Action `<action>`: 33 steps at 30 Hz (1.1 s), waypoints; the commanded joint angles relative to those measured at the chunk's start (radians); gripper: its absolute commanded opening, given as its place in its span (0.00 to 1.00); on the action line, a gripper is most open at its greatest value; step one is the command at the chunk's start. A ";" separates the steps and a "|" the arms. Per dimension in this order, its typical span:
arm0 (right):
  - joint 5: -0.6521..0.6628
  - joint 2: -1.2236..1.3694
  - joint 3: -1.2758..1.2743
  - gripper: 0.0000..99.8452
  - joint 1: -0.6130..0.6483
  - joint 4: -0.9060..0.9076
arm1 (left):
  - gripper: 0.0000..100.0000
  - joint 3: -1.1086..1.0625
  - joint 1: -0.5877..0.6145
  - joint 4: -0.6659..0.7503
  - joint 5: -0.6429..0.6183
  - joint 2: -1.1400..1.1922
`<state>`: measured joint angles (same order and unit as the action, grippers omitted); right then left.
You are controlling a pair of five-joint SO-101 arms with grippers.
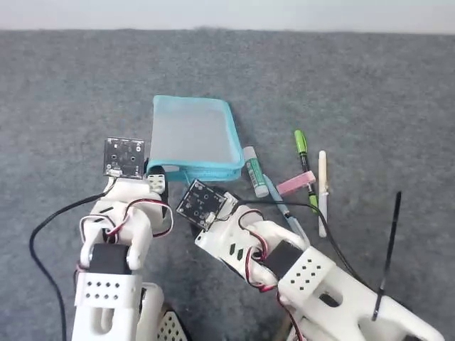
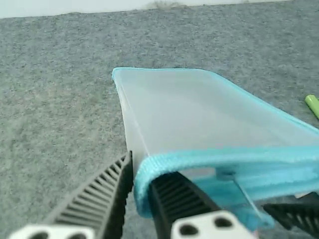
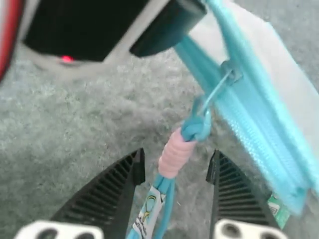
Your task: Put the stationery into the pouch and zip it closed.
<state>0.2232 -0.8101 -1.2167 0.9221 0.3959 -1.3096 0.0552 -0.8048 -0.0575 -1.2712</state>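
- pouch (image 1: pixel 193 136) was tilted, its near edge held up off the grey counter (image 1: pixel 64 85), just ahead of both arms
- left pincer (image 2: pixel 140 185) was clenched on the pouch's teal corner edge
- right pincer (image 3: pixel 174 172) was released, jaws apart on either side of the zipper pull (image 3: pixel 175 155), not touching it
- green pen (image 1: pixel 303 158), white pen (image 1: pixel 323 192), pink eraser (image 1: pixel 294 186) and white-green tube (image 1: pixel 254 172) lay on the counter beside the pouch, outside it

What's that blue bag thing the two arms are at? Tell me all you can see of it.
The pouch is a flat, frosted see-through rectangle edged in teal fabric, its near edge lifted off the grey mat. The left gripper pinches one corner. Its teal zip pull, with a pink bead, hangs between the right gripper and its open fingers.
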 commanded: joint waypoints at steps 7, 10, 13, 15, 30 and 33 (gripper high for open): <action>-0.012 -0.001 0.014 0.21 0.005 -0.059 | 0.01 0.128 -0.008 -0.086 -0.002 0.008; -0.012 0.002 0.009 0.20 0.004 -0.084 | 0.01 0.130 -0.009 -0.091 0.020 0.000; -0.012 0.002 0.011 0.20 0.004 -0.084 | 0.01 0.150 -0.009 -0.118 0.021 0.000; -0.012 0.002 0.012 0.20 0.004 -0.084 | 0.01 0.173 -0.009 -0.149 0.023 0.000; -0.009 -0.010 0.012 0.03 0.002 -0.076 | 0.01 0.157 -0.051 -0.149 0.051 0.000; -0.011 -0.010 0.009 0.02 -0.007 -0.073 | 0.01 0.119 -0.044 -0.100 0.052 -0.002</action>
<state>0.2217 -0.8101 -1.2167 0.9221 0.3391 -1.2037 0.0123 -0.9551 -0.0176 -1.2712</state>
